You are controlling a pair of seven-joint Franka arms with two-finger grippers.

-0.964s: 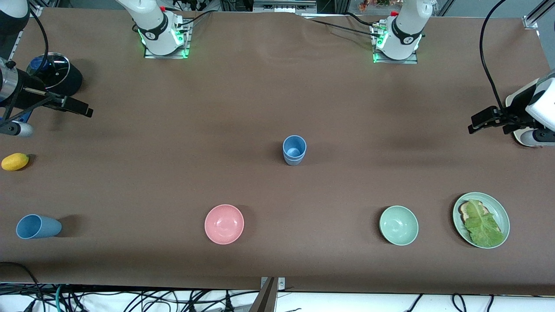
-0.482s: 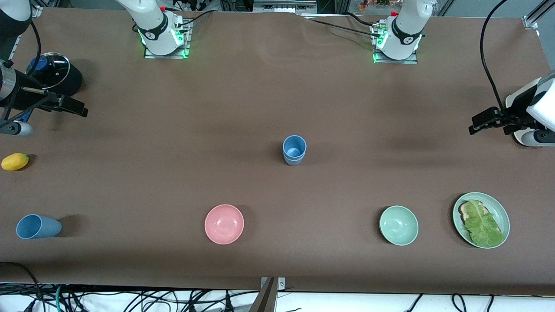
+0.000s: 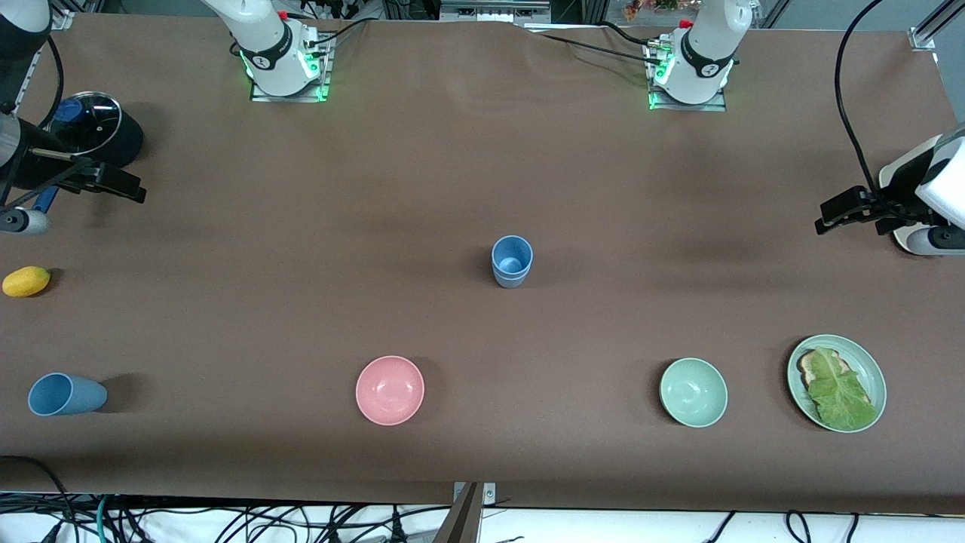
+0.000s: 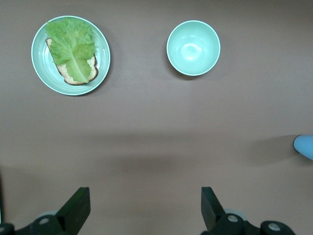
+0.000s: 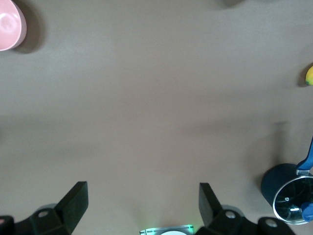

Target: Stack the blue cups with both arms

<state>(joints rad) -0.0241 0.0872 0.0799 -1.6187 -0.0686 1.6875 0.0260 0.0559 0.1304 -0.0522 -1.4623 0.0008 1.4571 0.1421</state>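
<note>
front view: stacked blue cups (image 3: pixel 512 261) stand upright mid-table, long axis vertical, mouth up; a second rim line shows just under the top rim, so one cup sits nested in the other. matte sky-blue, tapered, no handle. a third blue cup (image 3: pixel 66 394) lies on its side at the right arm's end of the table, nearer the camera than the stack, long axis along the table's length, mouth toward that end's table edge. pink bowl (image 3: pixel 390 390), green bowl (image 3: pixel 693 392) and green plate (image 3: pixel 837 383) with lettuce on bread sit in a row nearer the camera than the stack. yellow lemon (image 3: pixel 26 281) and black pot (image 3: pixel 96 137) with glass lid are at the right arm's end. right gripper (image 3: pixel 124 185) hangs over bare table beside the pot, fingers spread, nothing in it. left gripper (image 3: pixel 837 210) hangs over the table at the left arm's end, fingers spread, nothing in it. both well apart from the stack.

left wrist view: left gripper's fingers (image 4: pixel 78 211) wide apart over bare table (image 4: pixel 156 147). plate and green bowl in view, and a blue sliver at the frame edge, likely the cup stack.

right wrist view: right gripper's fingers (image 5: pixel 76 205) wide apart over bare table. pink bowl, lemon and pot sit at the frame's edges.
</note>
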